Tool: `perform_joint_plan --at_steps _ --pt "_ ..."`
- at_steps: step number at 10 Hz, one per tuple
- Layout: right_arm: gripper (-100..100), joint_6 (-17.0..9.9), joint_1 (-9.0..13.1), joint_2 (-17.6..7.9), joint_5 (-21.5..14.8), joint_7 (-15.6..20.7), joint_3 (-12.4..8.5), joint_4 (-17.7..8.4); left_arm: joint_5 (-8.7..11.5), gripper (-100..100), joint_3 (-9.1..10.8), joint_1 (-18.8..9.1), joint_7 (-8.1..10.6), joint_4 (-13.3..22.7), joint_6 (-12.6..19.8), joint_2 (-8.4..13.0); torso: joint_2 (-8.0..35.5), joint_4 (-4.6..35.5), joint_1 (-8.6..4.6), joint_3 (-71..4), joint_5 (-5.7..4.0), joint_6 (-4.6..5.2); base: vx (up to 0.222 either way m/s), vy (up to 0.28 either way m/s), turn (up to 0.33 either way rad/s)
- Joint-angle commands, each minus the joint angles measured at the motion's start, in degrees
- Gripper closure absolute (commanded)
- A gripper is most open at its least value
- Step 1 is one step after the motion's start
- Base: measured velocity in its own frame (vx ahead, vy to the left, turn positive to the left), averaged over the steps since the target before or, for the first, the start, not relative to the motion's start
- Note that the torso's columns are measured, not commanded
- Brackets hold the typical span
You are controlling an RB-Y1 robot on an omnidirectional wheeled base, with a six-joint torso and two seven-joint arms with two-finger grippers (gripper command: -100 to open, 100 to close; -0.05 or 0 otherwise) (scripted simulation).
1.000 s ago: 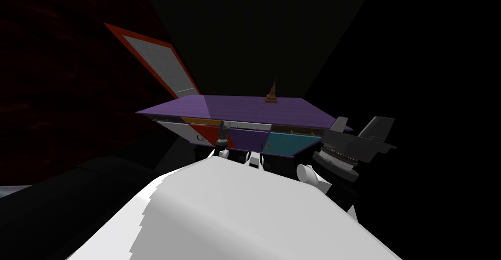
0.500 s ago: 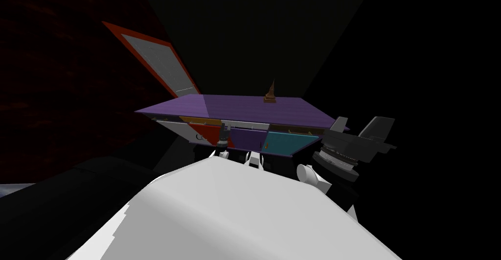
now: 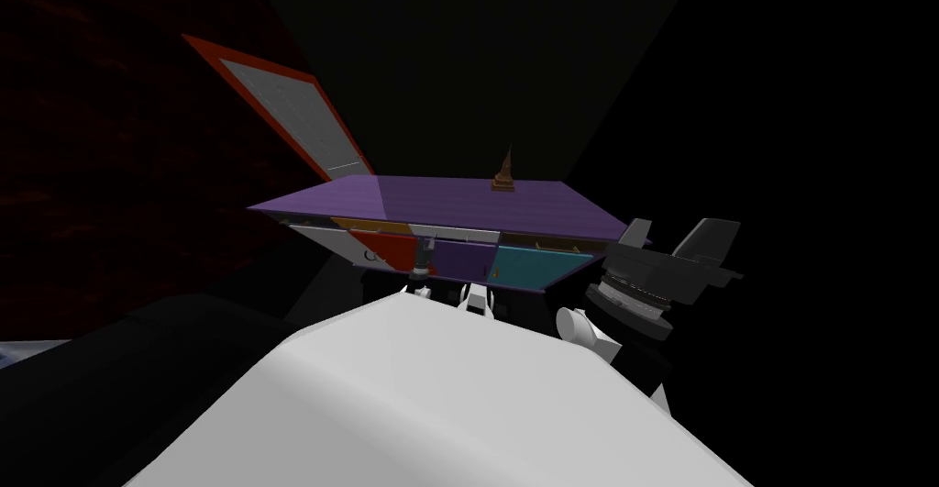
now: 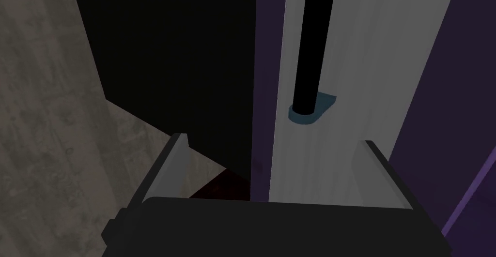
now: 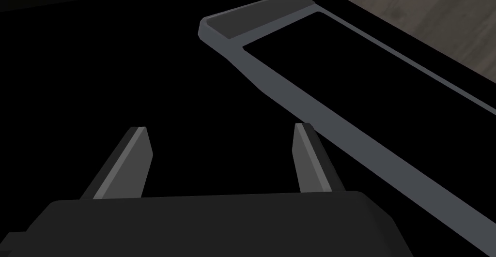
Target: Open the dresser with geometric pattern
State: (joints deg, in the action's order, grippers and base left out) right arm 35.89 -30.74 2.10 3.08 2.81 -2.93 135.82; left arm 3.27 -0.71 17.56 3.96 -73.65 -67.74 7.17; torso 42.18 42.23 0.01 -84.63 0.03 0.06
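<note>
- left hand [image 4: 273, 143] — fingers spread, nothing in it — is the one right up at the dresser [image 3: 440, 202]
- its dark bar handle [image 4: 312, 46] sits ahead at roughly 1 o'clock, long axis running away from the hand

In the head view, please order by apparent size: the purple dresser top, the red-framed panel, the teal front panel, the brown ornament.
Largest to smallest:
1. purple dresser top
2. red-framed panel
3. teal front panel
4. brown ornament
The red-framed panel seems farther back, so its real size is unsure.

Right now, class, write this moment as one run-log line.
left gripper open, facing black handle | handle not gripped | right gripper open, right of dresser
</note>
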Motion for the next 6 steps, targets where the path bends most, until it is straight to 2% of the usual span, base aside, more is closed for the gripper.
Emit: perform_joint_plan --at_steps 1,5,6 --pt "0 0.0 0.0 0.0 0.0 0.0 0.0 0.0 -0.3 -100 -0.02 -0.8 0.25 4.4 -2.2 -1.2 0.1 0.0 0.02 0.1 -0.01 -0.04 0.005 -0.051 0.011" --pt "0 0.0 0.0 0.0 0.0 0.0 0.0 0.0 -0.6 -100 0.02 -2.0 0.45 9.2 -4.6 -4.5 0.1 0.1 0.0 0.1 -0.03 -0.05 -0.002 -0.044 0.01" --pt "0 0.0 0.0 0.0 0.0 0.0 0.0 0.0 -0.6 -100 -0.07 -1.7 0.35 8.3 -4.2 -4.1 0.1 0.0 0.04 0.1 -0.01 -0.05 0.0 -0.014 0.001"
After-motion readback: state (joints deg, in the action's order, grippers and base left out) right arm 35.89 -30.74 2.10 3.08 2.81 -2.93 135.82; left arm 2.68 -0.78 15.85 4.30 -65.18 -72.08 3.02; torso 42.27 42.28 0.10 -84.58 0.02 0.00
